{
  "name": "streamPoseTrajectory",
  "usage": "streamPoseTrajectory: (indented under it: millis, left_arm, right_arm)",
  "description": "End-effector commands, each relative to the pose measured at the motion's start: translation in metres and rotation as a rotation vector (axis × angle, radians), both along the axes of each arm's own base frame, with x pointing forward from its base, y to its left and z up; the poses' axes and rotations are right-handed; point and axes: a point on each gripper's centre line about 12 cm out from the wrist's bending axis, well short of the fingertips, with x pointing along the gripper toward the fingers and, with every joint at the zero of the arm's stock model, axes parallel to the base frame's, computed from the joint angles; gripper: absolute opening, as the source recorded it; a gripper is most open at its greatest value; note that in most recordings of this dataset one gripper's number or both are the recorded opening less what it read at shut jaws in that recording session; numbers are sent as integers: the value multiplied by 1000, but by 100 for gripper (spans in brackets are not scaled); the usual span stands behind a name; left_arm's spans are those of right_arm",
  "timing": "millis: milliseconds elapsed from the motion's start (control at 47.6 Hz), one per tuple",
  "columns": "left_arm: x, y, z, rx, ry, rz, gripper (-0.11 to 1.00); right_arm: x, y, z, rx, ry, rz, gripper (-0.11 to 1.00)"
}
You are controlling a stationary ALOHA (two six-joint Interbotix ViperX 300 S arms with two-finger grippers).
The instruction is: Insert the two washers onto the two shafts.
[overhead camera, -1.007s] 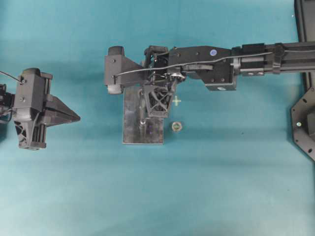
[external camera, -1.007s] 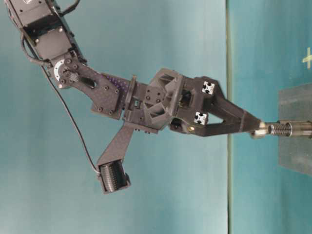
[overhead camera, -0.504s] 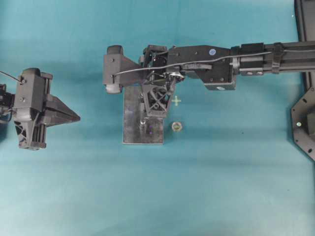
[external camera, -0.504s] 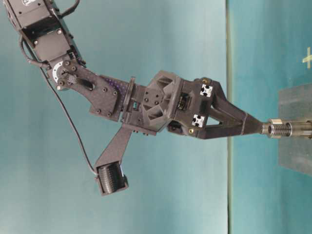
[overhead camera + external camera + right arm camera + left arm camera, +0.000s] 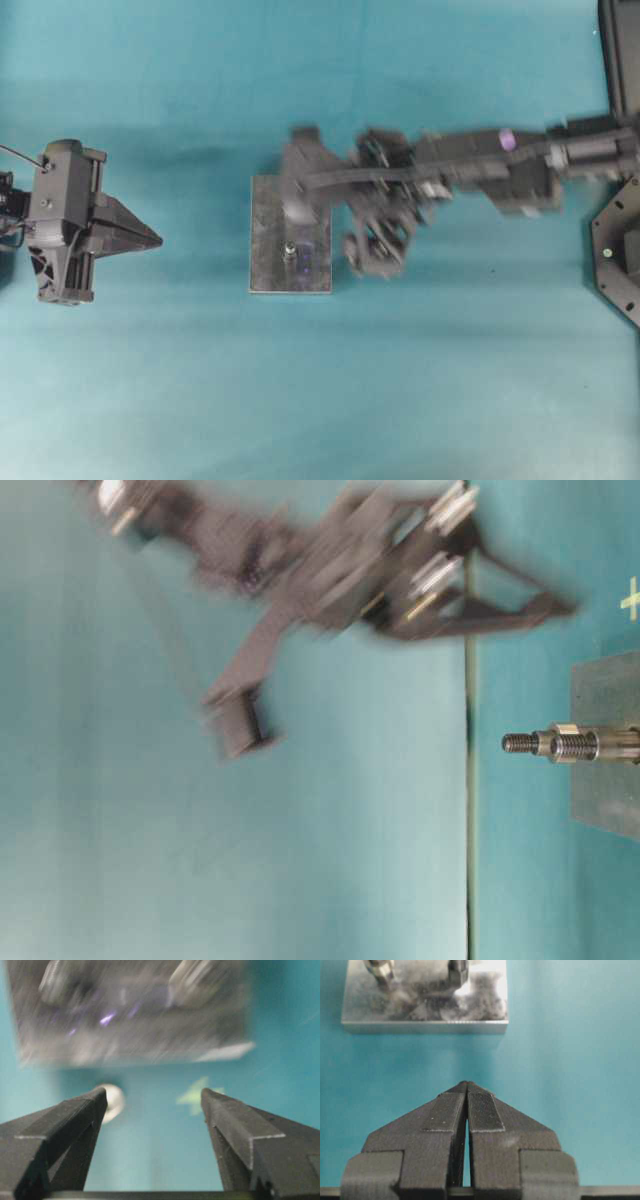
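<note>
With the washer (image 5: 565, 729) seemingly seated as a collar on the shaft (image 5: 570, 745) above the metal plate (image 5: 265, 235), the insertion looks done, the right gripper (image 5: 152, 1102) spread empty, the left gripper (image 5: 466, 1091) pressed together idle.

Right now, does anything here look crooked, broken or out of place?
Nothing stands out. The washer sits square on the upright shaft, the plate lies flat, and the blurred right gripper is open and empty. The left gripper rests shut, clear of the plate.
</note>
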Motion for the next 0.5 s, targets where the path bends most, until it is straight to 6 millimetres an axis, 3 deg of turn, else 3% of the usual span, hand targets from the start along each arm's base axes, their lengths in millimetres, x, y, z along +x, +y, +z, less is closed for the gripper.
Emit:
streamPoseTrajectory:
  millis: [0,483]
  left_arm:
    - [3,0,6,2,-23,-3,0]
    - [5,-1,8,2,-29,-3,0]
  right_arm:
    - [-4,11,1,17,-48,-17,80]
    - [-3,16,-31,29,-33,-35,80]
